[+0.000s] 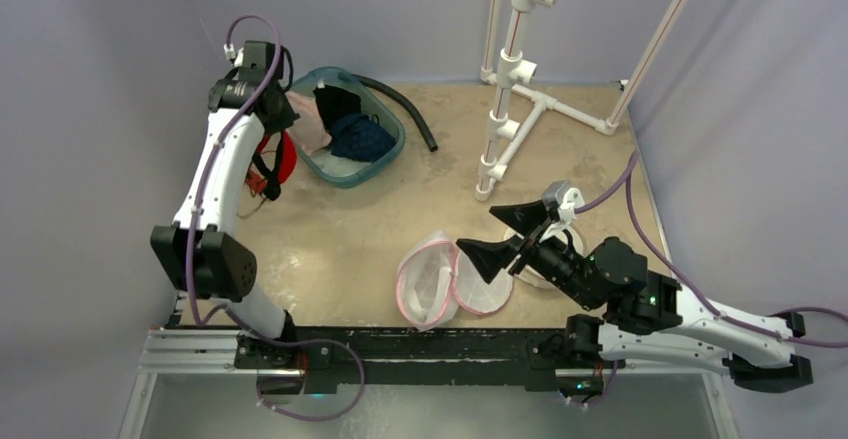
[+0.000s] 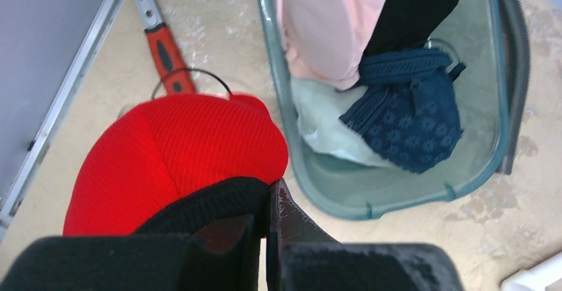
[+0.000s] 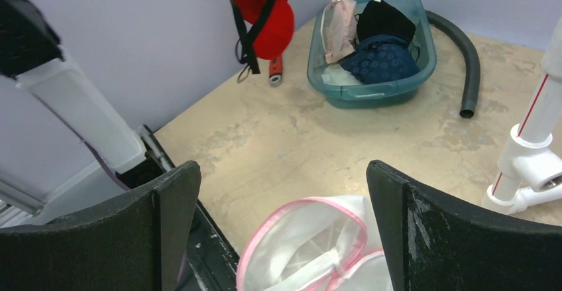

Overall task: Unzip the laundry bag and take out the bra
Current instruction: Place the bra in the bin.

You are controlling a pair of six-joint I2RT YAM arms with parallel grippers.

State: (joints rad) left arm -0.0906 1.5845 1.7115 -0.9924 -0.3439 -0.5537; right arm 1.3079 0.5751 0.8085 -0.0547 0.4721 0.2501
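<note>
Red bra [image 2: 179, 152] tight in the closed left gripper [image 2: 268, 205], beside a teal basket [image 2: 397, 201] (pink, black, navy garments [image 2: 411, 112] inside)

Front centre on table [image 1: 350, 229]: laundry bag [image 1: 440, 279]; back left: basket [image 1: 385, 162] with clothes [image 1: 360, 139] inside, hose [image 1: 410, 111] just right, bra [image 1: 285, 157] raised just left; back right: pipe stand [image 1: 510, 109].

The bra [image 2: 179, 152] is matt red ribbed knit cloth, edged in black woven trim. The laundry bag [image 3: 311, 238] is thin white mesh with pink fabric binding. The basket [image 2: 397, 195] is smooth, glossy, translucent teal plastic and holds smooth pink cloth [image 2: 331, 26] and patterned navy lace [image 2: 411, 125]. The table [image 3: 298, 138] is beige, matt, mottled and worn. The right fingers [image 3: 457, 238] are matt black plastic, scuffed. The pipe stand [image 1: 512, 69] is glossy white plastic.
</note>
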